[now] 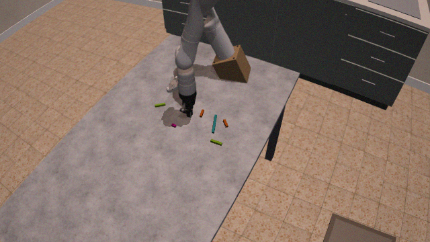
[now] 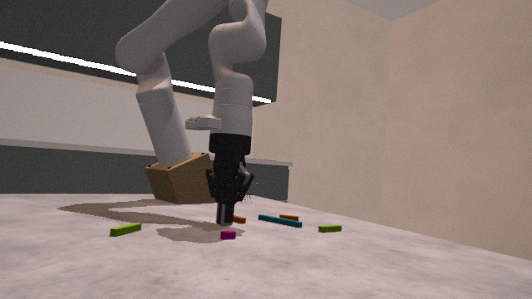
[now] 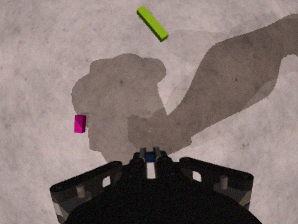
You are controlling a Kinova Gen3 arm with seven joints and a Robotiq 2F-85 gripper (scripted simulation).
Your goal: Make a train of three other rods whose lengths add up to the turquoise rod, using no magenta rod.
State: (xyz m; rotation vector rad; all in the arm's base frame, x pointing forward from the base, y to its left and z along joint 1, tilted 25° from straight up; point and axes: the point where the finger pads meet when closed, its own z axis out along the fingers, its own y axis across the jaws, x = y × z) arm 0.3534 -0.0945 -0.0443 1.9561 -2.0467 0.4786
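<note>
The grey mottled table [image 1: 101,188] runs diagonally through the top view, its surface cloudy like stone. Near the middle of that view the black gripper [image 1: 188,113] points straight down, its fingers drawn close together and clamped on a small blue rod [image 3: 150,157]. That rod shows only in the wrist view, as a short blue block at the lower centre of the frame, pinched between the fingertips above the gripper's dark shadow. Whether it touches the table cannot be told.

The other rods are square-edged bars lying flat on the table. The turquoise rod [image 1: 213,124], the longest, lies right of the gripper in the top view, running nearly up and down the frame. An orange rod [image 1: 201,113] lies between it and the gripper, and a second orange rod [image 1: 225,123] lies just right of the turquoise one. A lime rod [image 1: 216,142] sits below the turquoise rod, apart from it, and another lime rod [image 1: 160,105] lies to the left of the gripper. A stubby magenta rod [image 1: 173,125] rests lower left of the gripper, at the edge of the shadow.

The smooth white arm [image 2: 233,104] rises from a tilted tan base block [image 1: 236,68] at the upper centre of the top view.
</note>
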